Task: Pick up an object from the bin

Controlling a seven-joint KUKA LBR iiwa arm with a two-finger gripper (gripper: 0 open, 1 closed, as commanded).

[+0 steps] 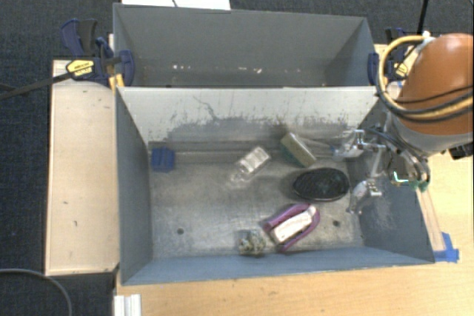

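In the bin [133, 181], far right, pincer [360, 172] seemingly spread beside black oval disc [321, 184]

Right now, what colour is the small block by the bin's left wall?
Blue; the small block shows best in the camera view.

A single camera sits above the grey metal bin [137, 181] and looks steeply down, leaning in from the near side, so the far wall [237, 41] shows its inner face. It is far enough back to take in the whole bin and the dark carpet [29, 11] around it. The arm [437, 85] comes in at the right edge.
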